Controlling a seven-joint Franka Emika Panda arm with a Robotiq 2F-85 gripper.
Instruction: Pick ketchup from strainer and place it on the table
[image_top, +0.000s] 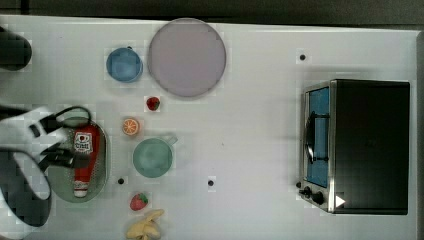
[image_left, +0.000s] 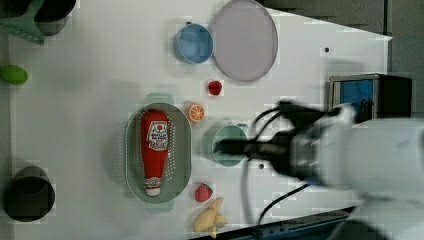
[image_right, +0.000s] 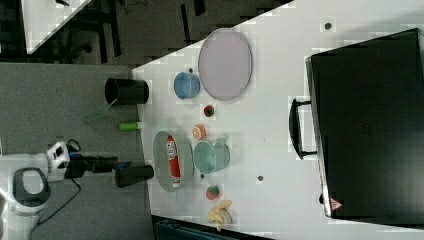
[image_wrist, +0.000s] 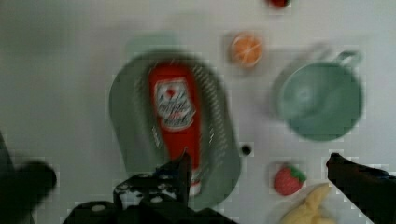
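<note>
surface: white table | beyond edge: grey floor

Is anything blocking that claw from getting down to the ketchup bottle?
Nothing visible does. The ketchup lies uncovered in the strainer, and the open gripper is above it with nothing in between.

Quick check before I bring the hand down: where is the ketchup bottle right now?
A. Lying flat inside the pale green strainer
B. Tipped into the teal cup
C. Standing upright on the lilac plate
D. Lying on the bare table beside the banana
A. The ketchup lies on its side along the strainer, label up, with the open hand above it holding nothing; the wrist view shows the same.
</note>
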